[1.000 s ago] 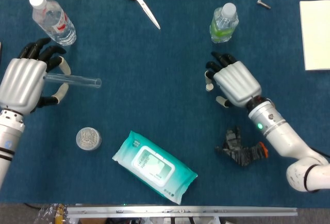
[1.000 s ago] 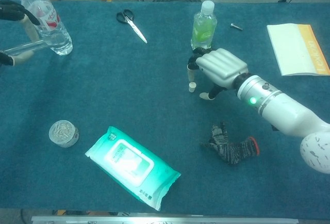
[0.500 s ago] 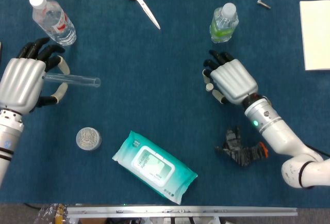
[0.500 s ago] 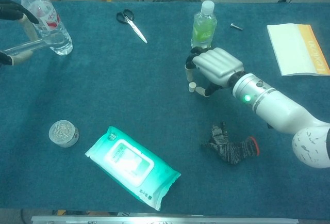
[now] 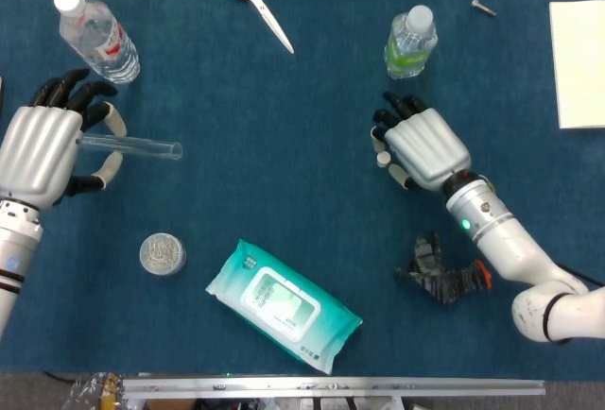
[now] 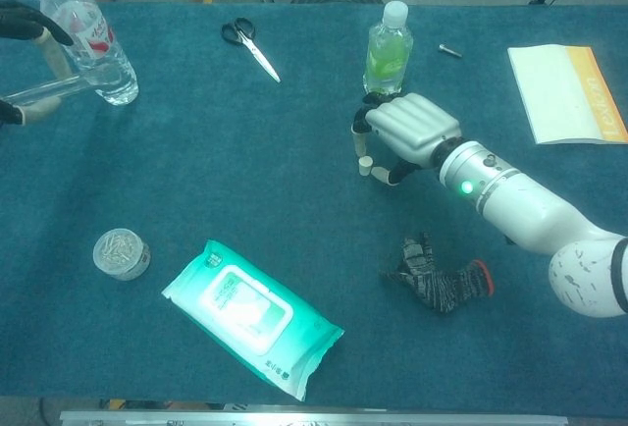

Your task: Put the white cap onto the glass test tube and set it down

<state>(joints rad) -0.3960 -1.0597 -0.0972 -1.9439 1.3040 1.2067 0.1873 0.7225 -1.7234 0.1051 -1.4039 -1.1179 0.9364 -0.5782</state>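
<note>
Left hand [image 5: 43, 150] gripped the clear glass test tube [image 5: 132, 147] at one end, tube lying roughly level above the blue cloth table [image 5: 284, 127], open end pointing toward table centre. Clear plastic water bottle with white lid and red label [image 5: 95, 34] stood just beyond that hand.

Right hand [image 5: 425, 145] was knuckles-up over the small white cap [image 6: 365, 166], fingers curled down around it; cap stood on the cloth between thumb and fingertips. Cannot tell whether the fingers actually pinched it or only touched.

Green-tinted plastic bottle [image 5: 410, 43] stood just beyond the right hand. Dark knit glove with orange cuff [image 5: 442, 273] lay beside the right forearm. Teal wet-wipes pack [image 5: 282, 304] near front edge, round clear plastic tub of small white sticks left of it. Black-handled scissors [image 5: 257, 2] far side, centre.
</note>
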